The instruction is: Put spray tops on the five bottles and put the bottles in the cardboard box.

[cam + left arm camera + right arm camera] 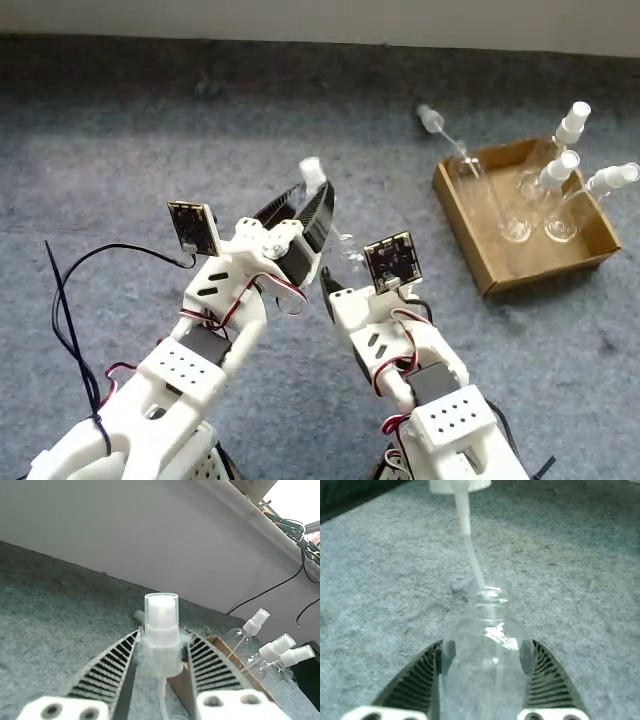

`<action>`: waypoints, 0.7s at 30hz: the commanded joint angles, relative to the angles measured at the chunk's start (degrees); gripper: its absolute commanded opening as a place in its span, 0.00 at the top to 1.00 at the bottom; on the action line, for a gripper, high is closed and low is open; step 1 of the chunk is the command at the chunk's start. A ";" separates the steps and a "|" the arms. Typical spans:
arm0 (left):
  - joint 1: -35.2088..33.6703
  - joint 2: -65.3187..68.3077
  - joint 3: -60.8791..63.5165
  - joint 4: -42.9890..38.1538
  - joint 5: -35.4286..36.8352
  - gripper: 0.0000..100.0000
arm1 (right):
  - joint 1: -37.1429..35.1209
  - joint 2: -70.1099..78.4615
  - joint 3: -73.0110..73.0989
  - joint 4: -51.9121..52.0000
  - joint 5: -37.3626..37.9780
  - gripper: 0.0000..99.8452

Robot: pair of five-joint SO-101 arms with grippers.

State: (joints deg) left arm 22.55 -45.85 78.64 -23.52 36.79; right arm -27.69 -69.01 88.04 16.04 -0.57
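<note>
**Spray top being lined up over the last loose bottle**
The left gripper [161, 636] is clamping a white plastic spray top [161, 625], and the right gripper [485, 655] is squeezing a clear round bottle [487, 630] upright beneath it, so the thin dip tube [470, 550] is feeding into the neck. The brown cardboard box [470, 235] is sitting well apart, holding three capped bottles [545, 185], with nothing standing between.

The spray top [161, 630] is white, the bottle [487, 670] clear (the cardboard box [550, 268] brown).

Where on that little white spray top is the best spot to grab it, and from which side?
Grip the spray top by its wide collar, from the sides, as the left tool has it: that leaves the thin tube hanging free into the bottle.
</note>
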 commanded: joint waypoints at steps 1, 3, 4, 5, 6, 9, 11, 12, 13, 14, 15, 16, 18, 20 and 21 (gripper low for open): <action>2.33 -1.36 -0.22 0.00 -0.62 0.99 | 1.27 -0.22 -1.10 0.13 0.09 0.92; 2.33 -1.45 -0.04 0.09 -0.62 0.99 | 1.19 -0.22 -1.10 0.22 3.78 0.92; 2.42 -1.54 0.57 0.00 -0.88 0.99 | 1.19 -0.22 -1.10 0.22 5.63 0.92; 2.59 -1.54 1.19 -0.09 -0.88 0.99 | 1.19 -0.22 -1.10 0.84 7.03 0.92; 2.68 -1.54 1.63 -0.09 -0.88 0.99 | 1.19 -0.22 -1.19 1.63 7.38 0.92; 2.68 -1.54 2.07 0.00 -0.97 0.99 | 1.36 -0.22 -1.45 2.07 8.00 0.92; 2.68 -1.54 2.51 0.00 -0.97 0.99 | 1.45 -0.22 -3.38 2.42 7.74 0.92; 2.68 -1.54 2.86 -0.09 -0.97 0.99 | 1.45 -0.22 -4.26 3.21 7.82 0.92; 2.77 -1.54 3.03 -0.09 -0.97 0.99 | 1.45 -0.22 -4.97 4.44 7.82 0.92; 3.12 -1.54 3.12 -0.09 -0.97 0.99 | 1.45 -0.22 -5.58 5.49 7.82 0.92; 3.30 -1.54 3.21 -0.09 -0.97 0.99 | 1.45 -0.22 -6.11 5.93 7.82 0.92; 3.38 -1.54 3.30 -0.09 -0.97 0.99 | 1.45 -0.22 -6.46 6.11 7.82 0.92; 4.09 -1.54 3.65 -0.09 -0.88 0.99 | 1.54 -0.22 -6.46 6.11 7.91 0.92; 4.79 -1.54 4.00 -0.09 -0.97 0.99 | 1.54 -0.22 -6.46 6.11 7.91 0.92; 4.97 -1.54 4.26 -0.09 -0.97 0.99 | 1.80 -0.22 -6.46 6.11 7.91 0.92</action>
State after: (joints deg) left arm 25.45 -46.02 82.77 -23.52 36.62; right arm -27.34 -69.01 86.20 22.11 6.64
